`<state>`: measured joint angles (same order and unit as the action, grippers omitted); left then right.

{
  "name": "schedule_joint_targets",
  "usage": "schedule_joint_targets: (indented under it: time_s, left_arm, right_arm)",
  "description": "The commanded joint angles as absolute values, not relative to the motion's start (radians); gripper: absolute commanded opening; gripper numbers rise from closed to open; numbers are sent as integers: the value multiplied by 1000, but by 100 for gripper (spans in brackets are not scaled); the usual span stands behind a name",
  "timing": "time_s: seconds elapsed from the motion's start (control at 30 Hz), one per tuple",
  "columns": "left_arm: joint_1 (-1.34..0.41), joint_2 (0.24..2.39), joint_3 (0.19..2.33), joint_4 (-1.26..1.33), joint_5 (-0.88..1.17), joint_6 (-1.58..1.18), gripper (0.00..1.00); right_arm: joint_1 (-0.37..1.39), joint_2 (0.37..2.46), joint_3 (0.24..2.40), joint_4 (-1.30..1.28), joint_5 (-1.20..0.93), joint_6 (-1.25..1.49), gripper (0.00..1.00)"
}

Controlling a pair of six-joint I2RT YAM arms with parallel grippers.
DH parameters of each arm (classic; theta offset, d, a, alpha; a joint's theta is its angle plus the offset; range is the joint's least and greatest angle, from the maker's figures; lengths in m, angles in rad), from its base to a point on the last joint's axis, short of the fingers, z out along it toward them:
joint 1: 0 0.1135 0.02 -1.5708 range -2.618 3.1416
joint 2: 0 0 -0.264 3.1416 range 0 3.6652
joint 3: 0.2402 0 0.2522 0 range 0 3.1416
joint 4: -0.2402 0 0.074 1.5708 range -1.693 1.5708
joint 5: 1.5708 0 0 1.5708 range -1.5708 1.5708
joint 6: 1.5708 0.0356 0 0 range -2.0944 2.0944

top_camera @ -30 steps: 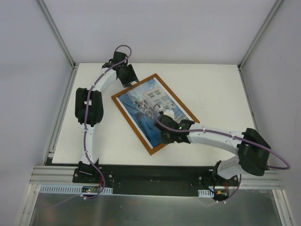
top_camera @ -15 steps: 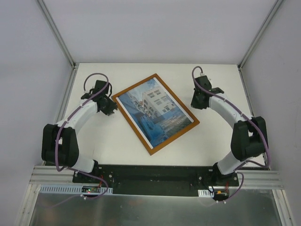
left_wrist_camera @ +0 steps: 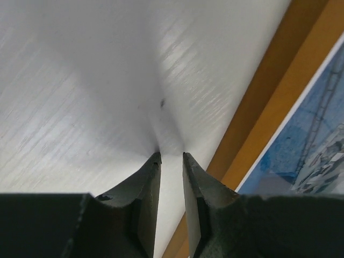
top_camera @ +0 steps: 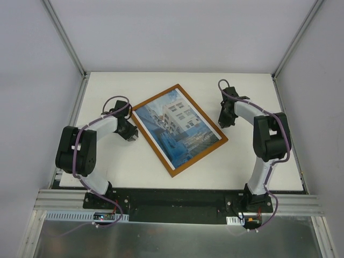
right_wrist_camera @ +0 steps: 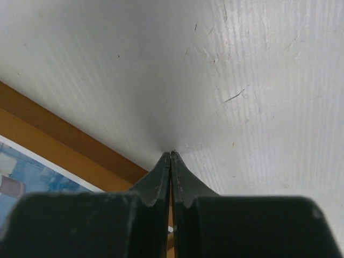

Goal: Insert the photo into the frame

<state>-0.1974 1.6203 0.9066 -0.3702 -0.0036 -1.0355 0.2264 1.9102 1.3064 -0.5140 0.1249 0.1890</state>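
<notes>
with the photo (top_camera: 177, 129) lying in the frame (top_camera: 174, 172), the slightly parted left gripper (left_wrist_camera: 171, 156) or pinched-together, empty right gripper (right_wrist_camera: 171, 153) could nudge it askew.

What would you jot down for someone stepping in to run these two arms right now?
Left gripper: slightly open, empty, tips on the bare table just beside the frame.
Right gripper: shut, empty, tips on the table off the frame's other side.
The photo lies flat inside the frame, which sits diagonally mid-table.
Done: photo appears seated in the frame; neither arm touches it.
Left: turn the frame square; park the arms.
</notes>
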Motion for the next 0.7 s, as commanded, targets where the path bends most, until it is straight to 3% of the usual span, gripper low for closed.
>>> schedule_joint_targets:
  time_s: [0.0, 0.27, 0.47, 0.67]
  left_arm:
    - [-209, 1678, 948, -345, 34, -1054, 22]
    - [-209, 1804, 1081, -347, 52, -1009, 23]
    - [-207, 1933, 1224, -370, 94, -960, 23]
    - [-209, 1993, 1287, -376, 126, -942, 22]
  right_arm:
    - [222, 1893, 1270, -526, 95, 181, 2]
    - [251, 1711, 1033, -463, 37, 218, 2]
    - [369, 1519, 792, -384, 40, 291, 2]
    - [465, 1450, 712, -368, 74, 350, 2]
